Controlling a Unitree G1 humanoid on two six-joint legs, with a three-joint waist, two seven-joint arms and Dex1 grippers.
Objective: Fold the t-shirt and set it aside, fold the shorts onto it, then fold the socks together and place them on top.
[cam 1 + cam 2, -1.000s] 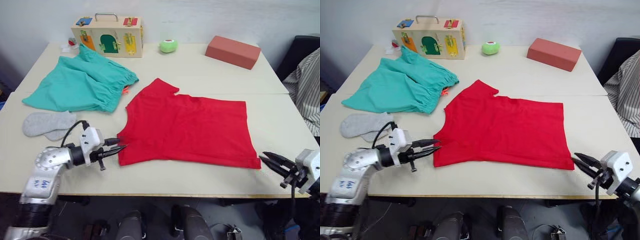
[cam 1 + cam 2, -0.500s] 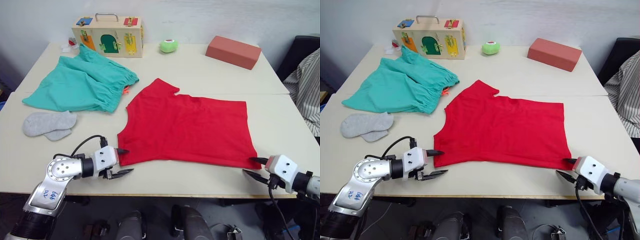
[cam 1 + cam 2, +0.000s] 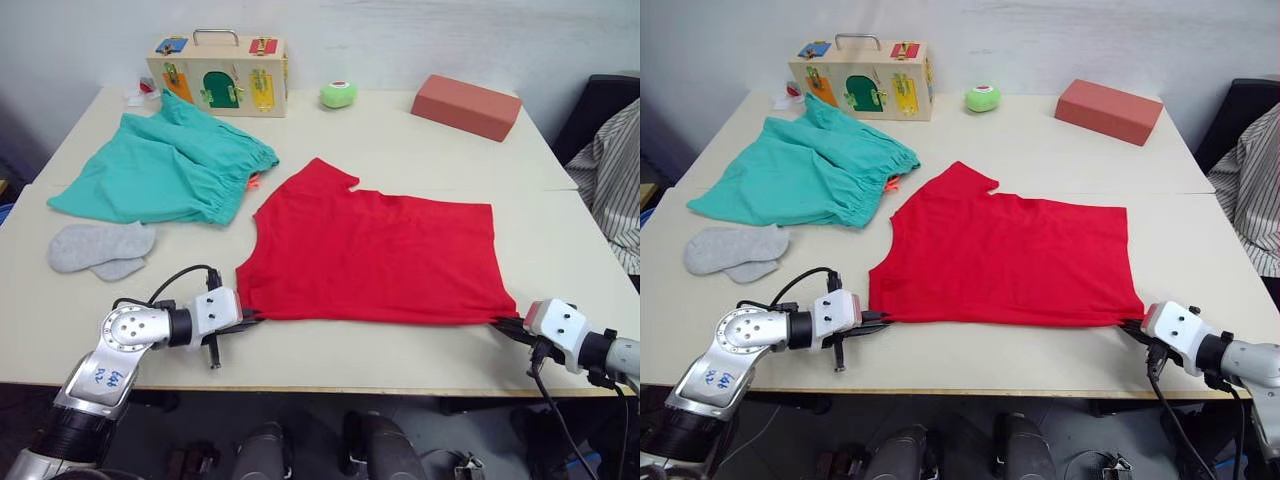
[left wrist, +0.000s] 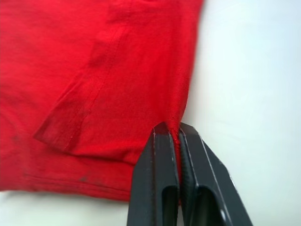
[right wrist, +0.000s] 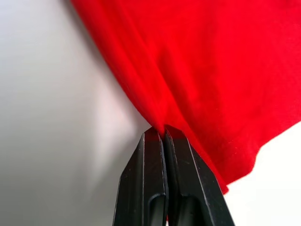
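Both tools, left tool [image 3: 243, 318] and right tool [image 3: 505, 323], have just clenched the bright red cloth t-shirt's [image 3: 375, 255] 6 o'clock edge; folding can begin.

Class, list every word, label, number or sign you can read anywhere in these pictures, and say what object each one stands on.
Dark marking on the left arm's grey forearm shell: too blurred to read.
Coloured panels on the wooden latch box with a metal handle: shapes only, no legible lettering.
Green round toy: a small marking on top, unreadable.
Bright red cloth t-shirt, teal-green shorts, light grey socks, reddish-brown block: no text visible.
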